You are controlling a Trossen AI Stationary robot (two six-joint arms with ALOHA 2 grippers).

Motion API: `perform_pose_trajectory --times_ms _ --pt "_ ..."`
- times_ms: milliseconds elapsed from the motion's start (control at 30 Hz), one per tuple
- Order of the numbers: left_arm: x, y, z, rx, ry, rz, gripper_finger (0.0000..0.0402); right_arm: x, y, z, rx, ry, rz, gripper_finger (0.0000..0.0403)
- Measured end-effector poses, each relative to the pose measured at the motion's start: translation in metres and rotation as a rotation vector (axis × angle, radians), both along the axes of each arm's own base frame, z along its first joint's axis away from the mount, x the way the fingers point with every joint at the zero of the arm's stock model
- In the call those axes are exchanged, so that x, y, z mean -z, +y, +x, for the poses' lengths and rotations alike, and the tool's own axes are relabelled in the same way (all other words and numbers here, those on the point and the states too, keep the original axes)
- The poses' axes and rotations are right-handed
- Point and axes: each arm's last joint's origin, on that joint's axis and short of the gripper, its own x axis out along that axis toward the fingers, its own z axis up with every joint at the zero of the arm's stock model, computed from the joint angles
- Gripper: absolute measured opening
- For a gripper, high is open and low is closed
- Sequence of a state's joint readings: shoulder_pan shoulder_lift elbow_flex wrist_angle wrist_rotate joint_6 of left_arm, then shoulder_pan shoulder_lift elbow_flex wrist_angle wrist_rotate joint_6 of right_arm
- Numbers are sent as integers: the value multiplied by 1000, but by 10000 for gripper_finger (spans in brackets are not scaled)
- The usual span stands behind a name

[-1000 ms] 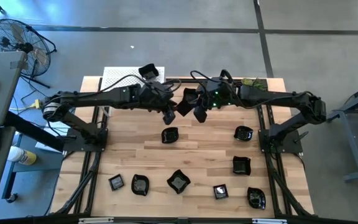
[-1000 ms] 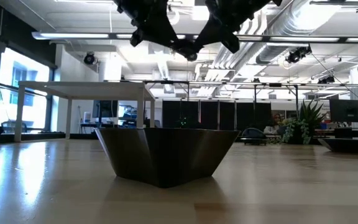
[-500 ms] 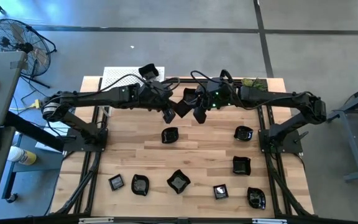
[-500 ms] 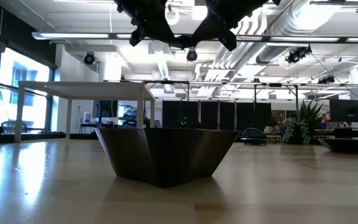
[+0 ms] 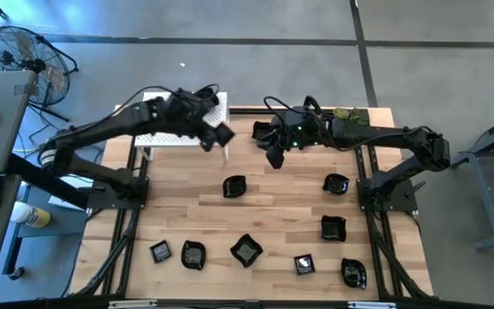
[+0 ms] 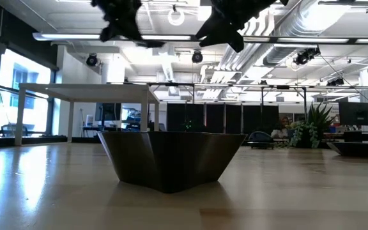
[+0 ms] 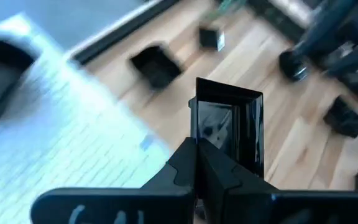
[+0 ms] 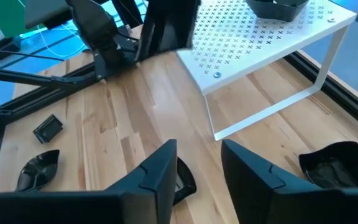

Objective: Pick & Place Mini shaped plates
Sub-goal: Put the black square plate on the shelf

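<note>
Wooden table (image 5: pixel 187 219) fills a grey-floored workshop, with an open office and a potted plant (image 6: pixel 313 124) beyond it. At the far left corner stands a white perforated stand (image 5: pixel 163 129) with one black dish (image 8: pixel 276 6) on top. The left arm reaches over the stand's inner edge, its left gripper (image 5: pixel 215 136) clamped shut on a glossy square plate (image 7: pixel 229 127) held on edge above the stand. The right arm stretches along the far edge, its right gripper (image 5: pixel 273 154) partly open and empty near the middle of the far edge, hovering over bare wood just beside the stand's leg. Eight mini shaped plates (image 5: pixel 245 250) lie on the table: one near the centre, two toward the right edge, and five in a row along the near edge, from a small square dish near the left to a rounded one at the near right corner. An angular plate (image 6: pixel 171 158) fills the low view
</note>
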State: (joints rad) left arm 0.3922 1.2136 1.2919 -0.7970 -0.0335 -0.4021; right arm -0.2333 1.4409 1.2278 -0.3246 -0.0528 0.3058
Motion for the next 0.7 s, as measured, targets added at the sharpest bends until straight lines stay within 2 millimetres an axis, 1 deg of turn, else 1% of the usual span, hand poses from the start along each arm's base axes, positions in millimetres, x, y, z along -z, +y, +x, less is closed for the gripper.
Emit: perform_pose_trajectory --times_ms 200,300,433,500,567,633,700 --pt "-4 12 -34 -135 52 -51 1 0 0 0 -14 2 -13 119" --pt "-1 15 -45 -185 43 -59 1 0 0 0 -15 2 -13 114" --pt "17 20 -58 -249 -15 -101 1 0 0 0 -15 1 -14 113" --pt "30 21 -62 -275 -56 -125 1 0 0 0 -15 1 -14 114" --pt "45 23 -62 -309 -98 -152 1 0 0 0 -15 -1 -14 114" --pt "58 25 -59 -332 -163 -179 1 -1 0 0 -15 -5 -15 114" --pt "72 27 -57 -359 -185 -213 1 -1 0 0 -15 -6 -15 114"
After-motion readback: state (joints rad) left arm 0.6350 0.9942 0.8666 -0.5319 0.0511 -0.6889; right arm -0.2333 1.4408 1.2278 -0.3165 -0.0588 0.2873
